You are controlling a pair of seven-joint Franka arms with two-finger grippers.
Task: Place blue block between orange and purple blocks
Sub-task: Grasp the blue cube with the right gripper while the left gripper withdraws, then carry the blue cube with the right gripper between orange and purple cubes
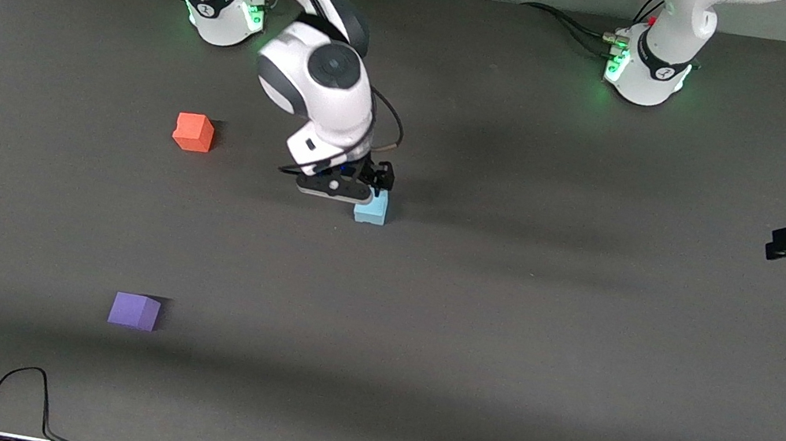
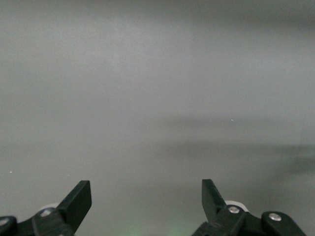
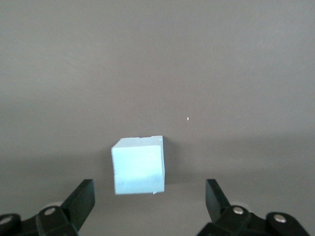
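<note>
The blue block (image 1: 371, 210) sits on the dark mat near the table's middle. My right gripper (image 1: 370, 188) is well above it and open. In the right wrist view the block (image 3: 138, 164) lies just ahead of the fingertips, nearer one finger, and nothing is between the gripper's (image 3: 149, 192) fingers. The orange block (image 1: 193, 132) sits toward the right arm's end. The purple block (image 1: 134, 311) is nearer the front camera than the orange one. My left gripper (image 1: 776, 243) waits at the left arm's end, open and empty, over bare mat in the left wrist view (image 2: 145, 191).
A black cable (image 1: 20, 394) loops on the mat at the edge nearest the front camera, toward the right arm's end. The two arm bases (image 1: 225, 9) (image 1: 649, 72) stand along the edge farthest from that camera.
</note>
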